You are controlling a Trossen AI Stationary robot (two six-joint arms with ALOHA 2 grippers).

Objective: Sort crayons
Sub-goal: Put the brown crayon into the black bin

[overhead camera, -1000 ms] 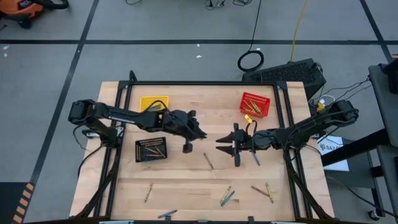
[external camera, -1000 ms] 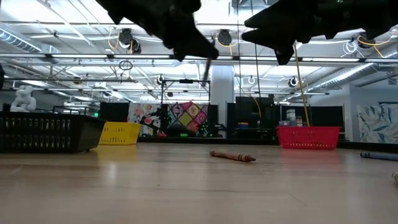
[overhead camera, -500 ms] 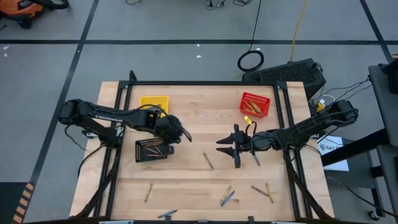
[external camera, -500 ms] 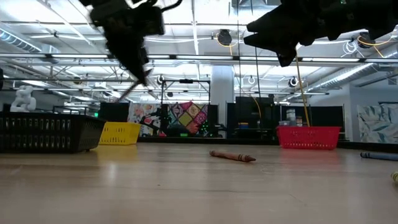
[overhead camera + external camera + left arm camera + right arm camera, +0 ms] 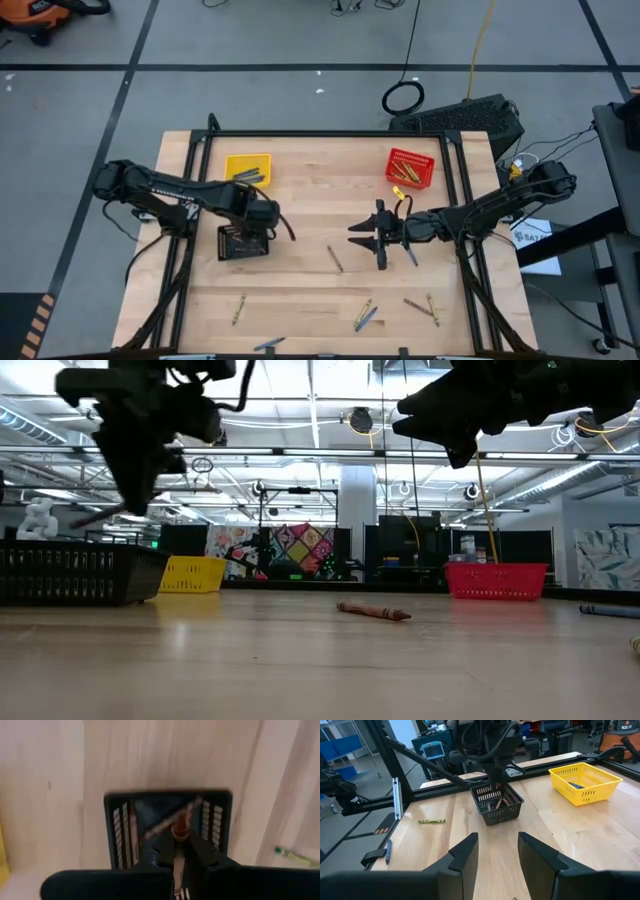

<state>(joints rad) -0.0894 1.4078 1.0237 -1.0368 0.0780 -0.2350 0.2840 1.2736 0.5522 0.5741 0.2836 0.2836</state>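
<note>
Directly above the black basket, the left gripper pinches a light, stiff, snappable brown crayon mid-shaft.

A light wooden table carries three mesh baskets: yellow, red and black. Loose crayons lie on the bare wood: a brown one mid-table, several others near the front edge.
</note>
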